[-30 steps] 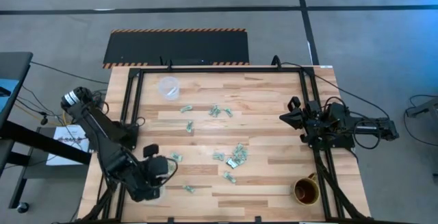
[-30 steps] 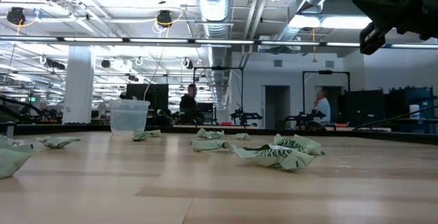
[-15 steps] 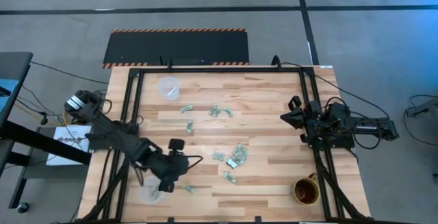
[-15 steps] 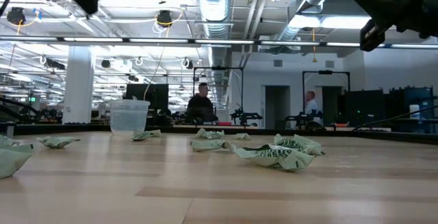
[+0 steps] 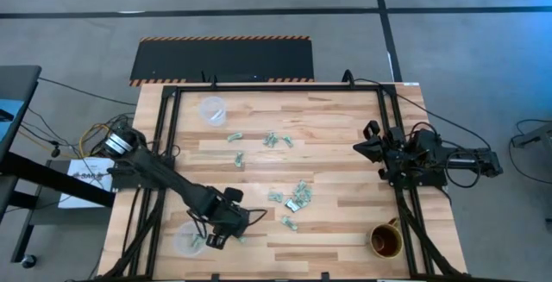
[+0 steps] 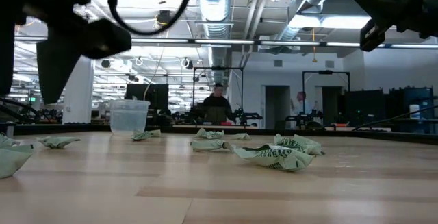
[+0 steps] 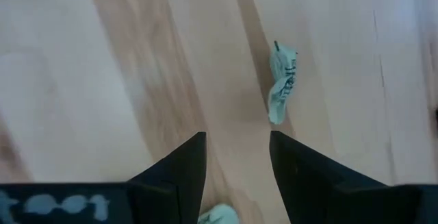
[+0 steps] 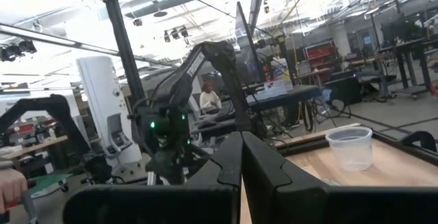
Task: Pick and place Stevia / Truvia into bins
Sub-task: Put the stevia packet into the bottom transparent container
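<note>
Several pale green Stevia / Truvia packets lie loose on the wooden table, among them a cluster (image 5: pixel 297 194) at mid-table and a crumpled one (image 7: pixel 282 87). My left gripper (image 7: pixel 236 145) hovers open above the near-left tabletop (image 5: pixel 222 233), pointing steeply down. The crumpled packet lies just beyond its fingertips, and another packet (image 7: pixel 219 216) shows low between the fingers. One clear bin (image 5: pixel 188 239) stands beside the gripper at the near left, the other (image 5: pixel 211 109) at the far left. My right gripper (image 8: pixel 241 148) rests shut at the right edge (image 5: pixel 369 147).
A brown mug (image 5: pixel 385 241) stands at the near right corner. A black metal frame (image 5: pixel 276 87) runs along the table's far and side edges. More packets (image 5: pixel 276 140) lie far of centre. People stand in the room behind the table (image 6: pixel 217 104).
My left gripper has swung from over the near-left bin toward the table's right, has sunk closer to the tabletop and has rolled about its own axis. The bin now stands uncovered beside it. The packets lie as before.
</note>
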